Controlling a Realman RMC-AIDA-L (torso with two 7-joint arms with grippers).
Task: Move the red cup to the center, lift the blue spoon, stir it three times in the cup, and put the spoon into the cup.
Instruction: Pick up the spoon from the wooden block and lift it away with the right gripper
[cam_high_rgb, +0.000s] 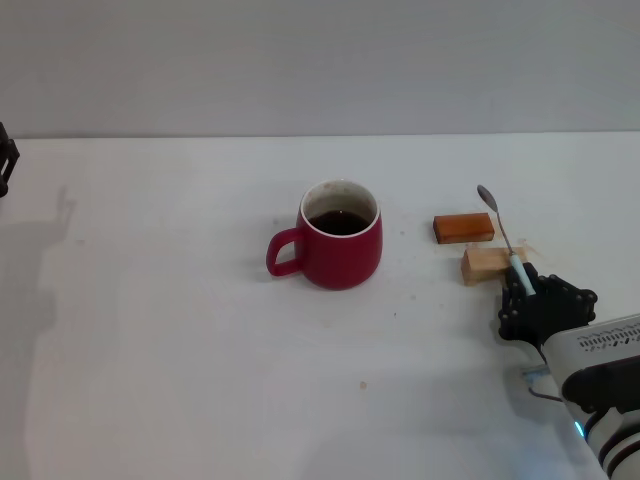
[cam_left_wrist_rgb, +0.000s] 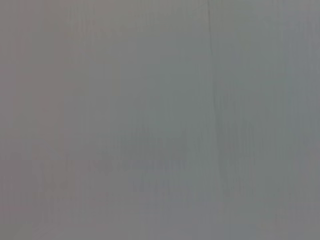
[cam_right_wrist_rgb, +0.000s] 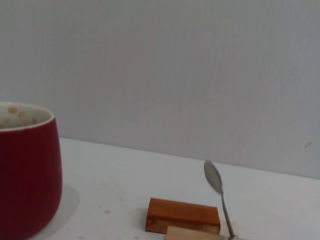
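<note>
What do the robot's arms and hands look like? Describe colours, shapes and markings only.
The right hand is black, built of chunky jointed segments. Behind it the right arm is a rounded white shell with a dotted grey marking, a dark seam and a small cyan light. Of the left arm only a black part shows at the edge.

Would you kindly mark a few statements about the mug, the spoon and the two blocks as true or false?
1. The squat dark-red ceramic mug holds dark liquid. True.
2. The slim spoon with the pale-blue handle already stands inside the mug. False: the right gripper has it by the handle, beside the blocks, with the bowl raised.
3. The orange-brown block lies farther from the robot than the tan wooden block. True.
4. The mug's handle points toward the blocks. False: it points away, to the robot's left.
5. The left gripper is holding the mug. False: it sits at the table's far left edge.
</note>
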